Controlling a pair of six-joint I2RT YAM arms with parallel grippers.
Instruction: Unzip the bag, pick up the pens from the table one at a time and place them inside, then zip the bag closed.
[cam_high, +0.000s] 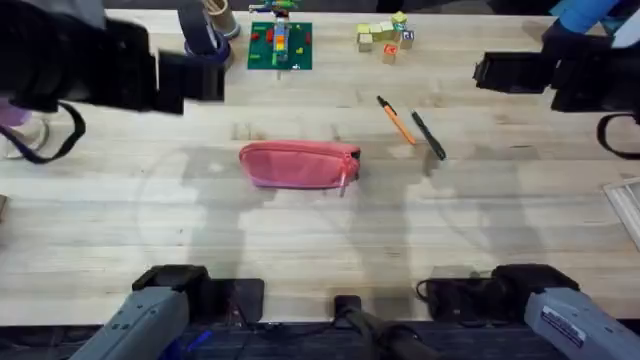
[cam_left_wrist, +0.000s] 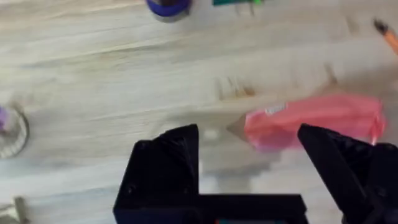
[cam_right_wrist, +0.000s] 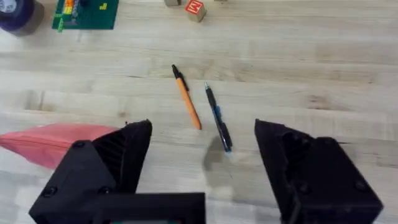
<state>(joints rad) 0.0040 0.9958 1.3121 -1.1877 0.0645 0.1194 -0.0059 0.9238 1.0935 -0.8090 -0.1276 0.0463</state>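
Note:
The pink bag (cam_high: 298, 163) lies lengthwise in the middle of the table (cam_high: 320, 250), a small pull hanging at its right end. To its right, an orange pen (cam_high: 396, 120) and a black pen (cam_high: 429, 135) lie side by side, apart from the bag. High over the table's left, my left gripper (cam_high: 195, 75) is open and holds nothing; its wrist view has the bag (cam_left_wrist: 317, 118) below the open gripper (cam_left_wrist: 247, 132). My right gripper (cam_high: 495, 72) hovers open above the right side, its wrist view showing the orange pen (cam_right_wrist: 186, 99), the black pen (cam_right_wrist: 217, 118) and the bag's end (cam_right_wrist: 56, 140).
At the back stand a green baseplate with bricks (cam_high: 280, 45), a cluster of wooden blocks (cam_high: 385, 38) and a dark blue tape roll (cam_high: 203, 40). A purple object (cam_high: 15, 125) sits at the left edge, a white object (cam_high: 625, 210) at the right edge.

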